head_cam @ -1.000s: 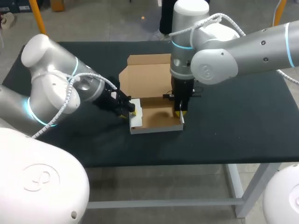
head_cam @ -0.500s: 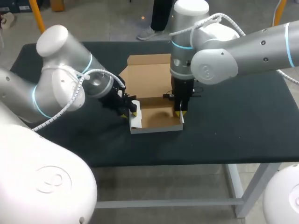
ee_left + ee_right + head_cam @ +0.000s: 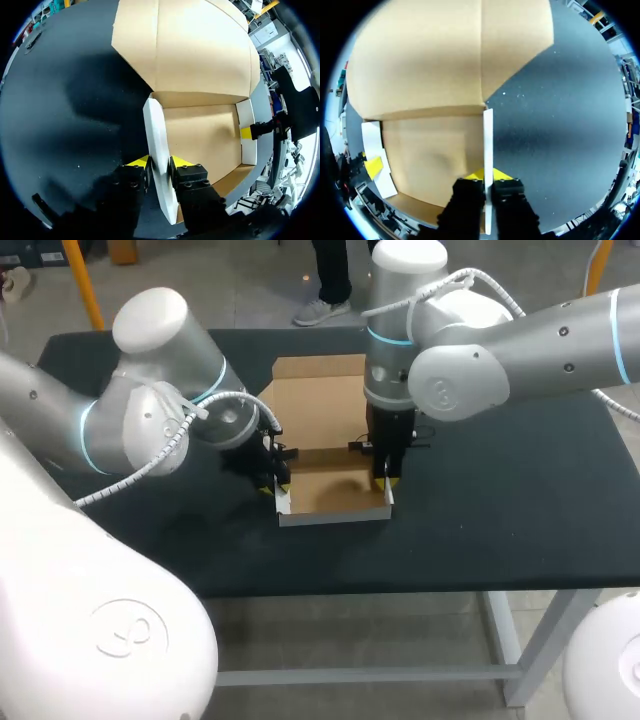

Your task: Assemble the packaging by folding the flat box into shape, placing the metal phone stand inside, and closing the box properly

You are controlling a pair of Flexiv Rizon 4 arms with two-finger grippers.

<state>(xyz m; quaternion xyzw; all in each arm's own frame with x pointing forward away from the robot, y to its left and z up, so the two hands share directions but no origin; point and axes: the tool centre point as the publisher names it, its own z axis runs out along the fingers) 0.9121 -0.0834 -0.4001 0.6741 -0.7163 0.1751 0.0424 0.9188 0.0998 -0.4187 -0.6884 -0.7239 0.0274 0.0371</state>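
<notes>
Now, box: I am seeing the brown cardboard box (image 3: 335,492) with white outer faces sitting as a shallow open tray in the middle of the black desk (image 3: 500,490). Its wide lid flap (image 3: 315,400) is lying flat behind it.
Left tool: my left tool (image 3: 159,162) is closing on the upright left side wall (image 3: 156,135), one yellow tip inside the tray and one outside.
Right tool: my right tool (image 3: 488,175) is clamping the right side wall (image 3: 488,140) the same way, coming straight down onto it.
Phone stand: I am not finding it in any view.
Handling: I am judging the board to be light, thin and springy. The walls are probably wanting to fold back open once released, and creasing easily if squeezed hard or twisted.
Where to hold: I am favouring mid-length grips on the wall edges with light pressure, and the lid flap is best taken by its far edge.
Risk: I am expecting so light a tray to be sliding on the desk if pushed from one side only.
</notes>
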